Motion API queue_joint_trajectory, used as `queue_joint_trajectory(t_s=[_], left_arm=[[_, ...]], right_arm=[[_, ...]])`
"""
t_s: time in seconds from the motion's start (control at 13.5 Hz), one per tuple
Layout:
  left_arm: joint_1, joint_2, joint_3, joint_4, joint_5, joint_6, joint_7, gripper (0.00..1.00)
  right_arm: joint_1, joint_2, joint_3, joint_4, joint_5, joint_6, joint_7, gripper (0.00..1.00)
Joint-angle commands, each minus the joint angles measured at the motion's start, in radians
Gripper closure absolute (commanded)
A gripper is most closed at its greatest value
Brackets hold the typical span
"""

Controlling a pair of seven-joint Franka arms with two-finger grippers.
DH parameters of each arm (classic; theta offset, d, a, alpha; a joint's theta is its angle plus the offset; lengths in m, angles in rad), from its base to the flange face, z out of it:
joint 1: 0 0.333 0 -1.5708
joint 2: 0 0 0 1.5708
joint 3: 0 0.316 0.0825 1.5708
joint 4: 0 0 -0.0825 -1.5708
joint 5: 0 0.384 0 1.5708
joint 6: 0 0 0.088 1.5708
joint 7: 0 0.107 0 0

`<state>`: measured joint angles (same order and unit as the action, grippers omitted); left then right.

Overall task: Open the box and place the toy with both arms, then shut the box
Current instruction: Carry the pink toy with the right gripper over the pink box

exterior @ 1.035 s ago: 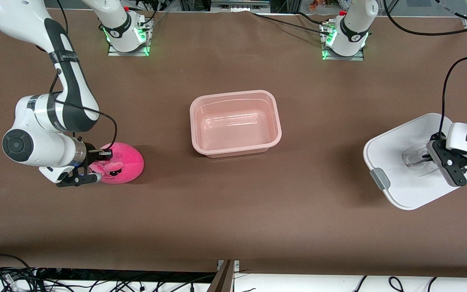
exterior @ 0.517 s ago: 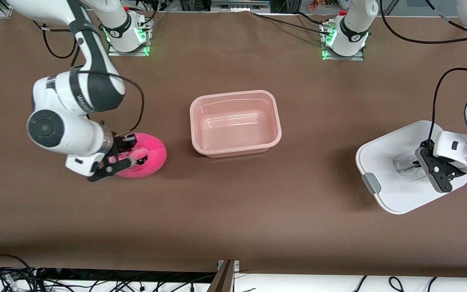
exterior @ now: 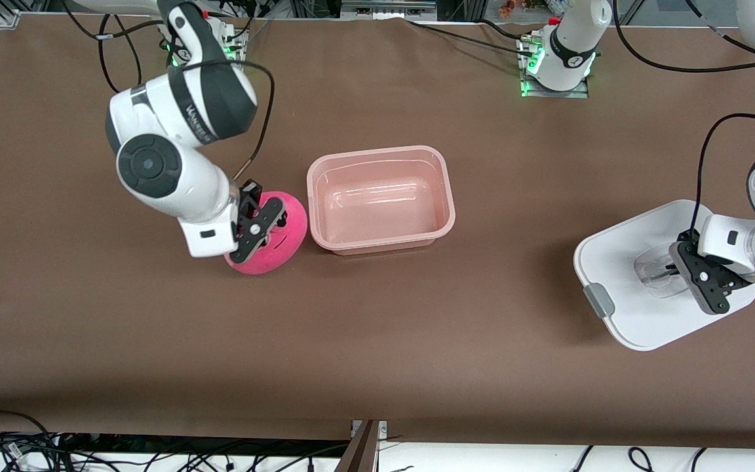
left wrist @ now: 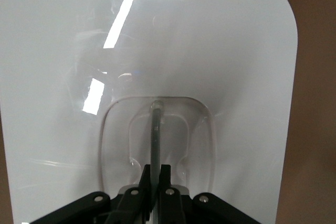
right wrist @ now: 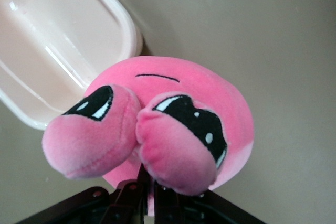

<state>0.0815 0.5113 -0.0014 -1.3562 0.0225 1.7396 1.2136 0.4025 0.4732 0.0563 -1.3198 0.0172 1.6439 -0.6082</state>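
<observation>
The plush toy (exterior: pixel 271 244), clamped in the right tool (exterior: pixel 261 226), is held just beside the open tub (exterior: pixel 381 246), toward the right arm's end; the left tool (exterior: pixel 697 272) is closed on the lid handle (exterior: pixel 656 274).

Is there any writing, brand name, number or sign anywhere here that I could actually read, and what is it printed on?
Dark band on the right arm's forearm: white lettering, too blurred to read.
Dark collars at both arm bases: a small white mark on each, too small to read.
toy, held by the right gripper: no text, only stitched eyes and mouth.
box: no text.
lid, held by the left gripper: no text.
</observation>
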Motion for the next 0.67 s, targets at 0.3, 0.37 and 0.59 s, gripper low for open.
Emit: queue_joint_trajectory(t_s=[0.3,0.37,0.59], left_arm=[[-0.008,0.004,0.006,0.025,-0.012,-0.005,0.011,1.00],[-0.008,0.003,0.006,0.025,-0.012,-0.005,0.011,1.00],[-0.008,0.001,0.005,0.025,-0.012,-0.005,0.009,1.00]], right_arm=[[0.232,-0.028,-0.009,0.016,-0.169,-0.048,-0.096,1.00],[0.257,-0.028,-0.007,0.023,-0.169,-0.049,-0.108,1.00],[0.303,-0.027,-0.009,0.024,-0.175,-0.047,-0.203,1.00]])
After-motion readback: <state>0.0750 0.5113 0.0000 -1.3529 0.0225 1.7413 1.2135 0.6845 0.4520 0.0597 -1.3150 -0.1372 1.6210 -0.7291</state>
